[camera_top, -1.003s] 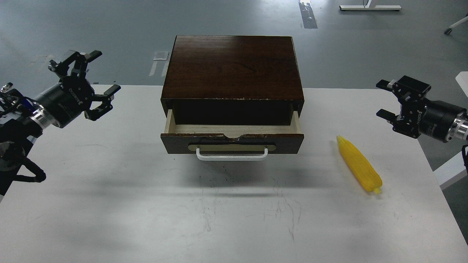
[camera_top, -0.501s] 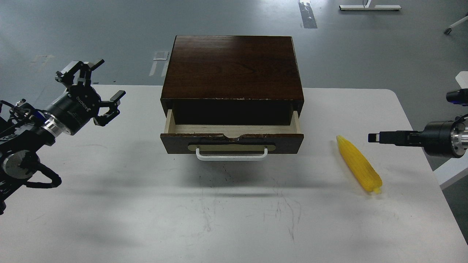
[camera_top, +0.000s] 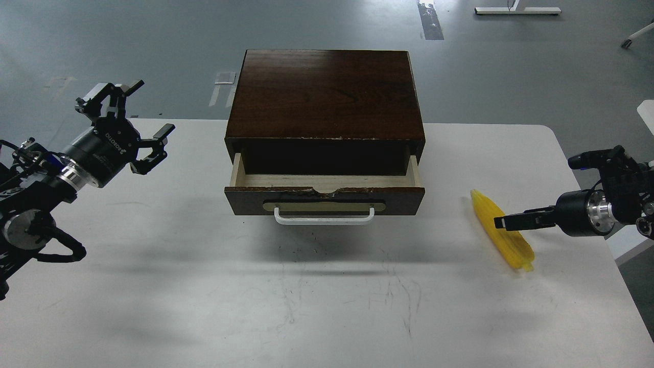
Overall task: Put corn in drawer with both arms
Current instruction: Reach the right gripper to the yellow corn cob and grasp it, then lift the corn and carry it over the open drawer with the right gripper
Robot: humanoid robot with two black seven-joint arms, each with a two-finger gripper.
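Note:
The yellow corn (camera_top: 489, 214) lies on the white table (camera_top: 306, 306) at the right, its tapered end pointing toward the back. My right gripper (camera_top: 503, 223) reaches in from the right edge, seen side-on as a thin dark bar right over the middle of the cob; its fingers cannot be told apart. The drawer (camera_top: 324, 198) stands partly pulled out of the dark wood box (camera_top: 324, 94), showing a strip of pale interior and its white handle (camera_top: 324, 219). My left gripper (camera_top: 140, 125) is open and empty, held above the table left of the box.
The table's right edge (camera_top: 608, 245) runs to the right of the corn. Grey floor lies beyond the table, with a white stand base (camera_top: 516, 9) at the far back right.
My right gripper has turned side-on and come down and left, from beside the table's right edge to over the corn. My left gripper has shifted slightly. The corn and the drawer have not moved.

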